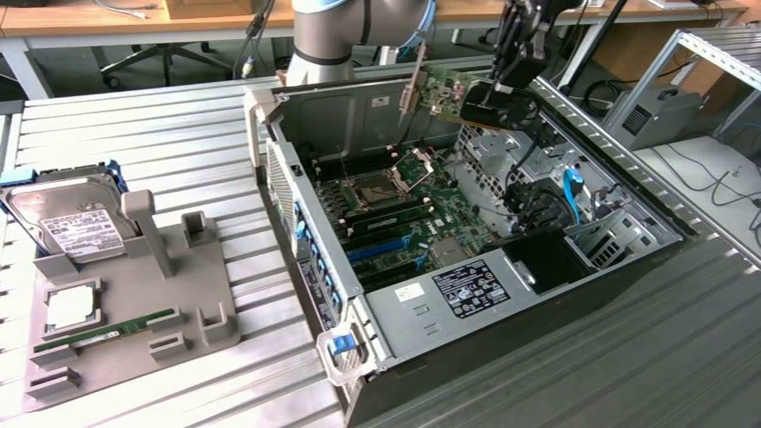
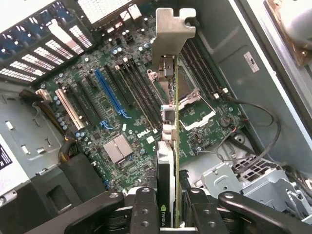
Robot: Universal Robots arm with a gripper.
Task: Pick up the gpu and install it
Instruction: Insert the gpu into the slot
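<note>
Pinching the gpu (image 2: 167,156) edge-on, the hand (image 2: 169,207) holds it above the motherboard (image 2: 122,122) of the open computer case (image 1: 500,348).

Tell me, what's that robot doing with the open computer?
The robot's gripper is holding the gpu by one end, up in the air over the open computer case. The card hangs above the motherboard and isn't plugged into any slot yet. A hard drive and a memory stick sit on the grey tray beside the case.
</note>
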